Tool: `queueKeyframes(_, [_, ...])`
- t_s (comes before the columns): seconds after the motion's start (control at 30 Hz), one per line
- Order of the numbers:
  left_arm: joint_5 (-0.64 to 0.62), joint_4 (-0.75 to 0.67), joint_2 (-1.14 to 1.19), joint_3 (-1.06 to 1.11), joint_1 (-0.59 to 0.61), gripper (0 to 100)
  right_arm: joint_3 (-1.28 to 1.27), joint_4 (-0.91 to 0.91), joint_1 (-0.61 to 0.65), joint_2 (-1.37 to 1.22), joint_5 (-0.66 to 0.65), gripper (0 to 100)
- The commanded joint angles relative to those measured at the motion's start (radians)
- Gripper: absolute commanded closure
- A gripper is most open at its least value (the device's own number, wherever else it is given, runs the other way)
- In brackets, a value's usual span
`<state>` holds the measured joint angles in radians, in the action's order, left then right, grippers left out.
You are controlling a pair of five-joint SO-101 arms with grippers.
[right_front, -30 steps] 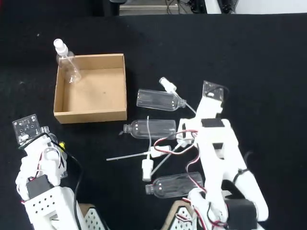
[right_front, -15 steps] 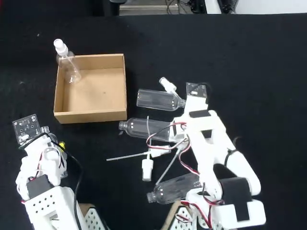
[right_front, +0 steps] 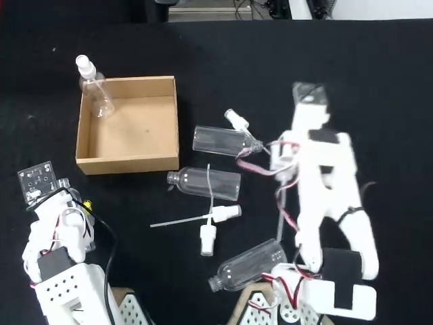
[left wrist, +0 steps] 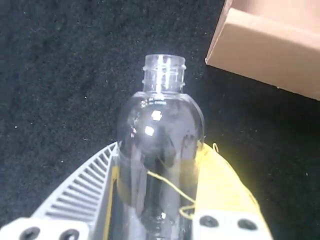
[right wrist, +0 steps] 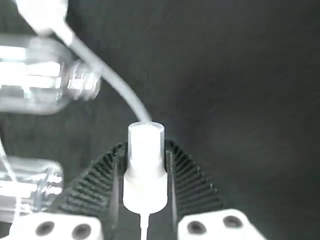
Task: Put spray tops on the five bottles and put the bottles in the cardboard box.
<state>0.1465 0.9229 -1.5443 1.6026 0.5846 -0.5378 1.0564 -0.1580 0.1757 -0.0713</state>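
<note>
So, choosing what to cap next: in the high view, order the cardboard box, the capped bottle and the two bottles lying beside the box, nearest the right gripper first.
From the right gripper, holding a spray top:
1. Rear lying bottle, neck pointing right.
2. Front lying bottle, mid-table.
3. Cardboard box, left.
4. Capped bottle, box's far left corner.

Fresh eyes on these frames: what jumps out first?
The right gripper is shut on a white spray top, while the left gripper grips an uncapped bottle near the cardboard box. One capped bottle leans at the box's far left corner, and three open bottles lie on the black table.
</note>
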Motion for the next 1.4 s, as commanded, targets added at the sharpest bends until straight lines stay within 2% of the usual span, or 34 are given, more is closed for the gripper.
queueKeyframes(0.0, [-0.012, 0.003, -0.012, -0.005, -0.01, 97, 0.223, 0.092, -0.048, 0.012, -0.051, 98.7])
queueKeyframes(0.13, [-0.012, 0.003, -0.012, -0.007, -0.01, 97, 0.466, 0.288, 0.012, 0.012, -0.044, 98.7])
queueKeyframes(0.23, [-0.012, 0.002, -0.012, -0.007, -0.01, 97, 0.659, 0.433, 0.117, 0.012, -0.044, 98.7])
queueKeyframes(0.33, [-0.012, 0.0, -0.012, -0.007, -0.01, 97, 0.825, 0.488, 0.233, 0.012, -0.008, 98.7])
queueKeyframes(0.47, [-0.012, 0.002, -0.012, -0.013, -0.008, 97, 1.004, 0.509, 0.373, 0.012, 0.11, 98.7])
queueKeyframes(0.6, [-0.018, -0.005, -0.014, -0.036, -0.01, 97, 1.13, 0.5, 0.463, 0.005, 0.152, 98.7])
queueKeyframes(0.87, [-0.018, -0.005, -0.014, -0.357, -0.048, 97, 1.303, 0.367, 0.486, 0.012, 0.152, 98.7])
queueKeyframes(1.0, [-0.02, -0.005, -0.014, -0.438, -0.2, 97, 1.353, 0.387, 0.439, 0.012, 0.152, 98.7])
queueKeyframes(1.13, [-0.02, -0.089, -0.014, -0.433, -0.447, 97, 1.357, 0.368, 0.351, 0.002, 0.153, 98.7])
queueKeyframes(1.27, [-0.02, -0.33, -0.014, -0.349, -0.728, 97, 1.334, 0.325, 0.267, 0.004, 0.153, 98.7])
queueKeyframes(1.37, [-0.014, -0.629, -0.014, -0.219, -0.912, 97, 1.331, 0.315, 0.218, 0.01, 0.153, 98.7])
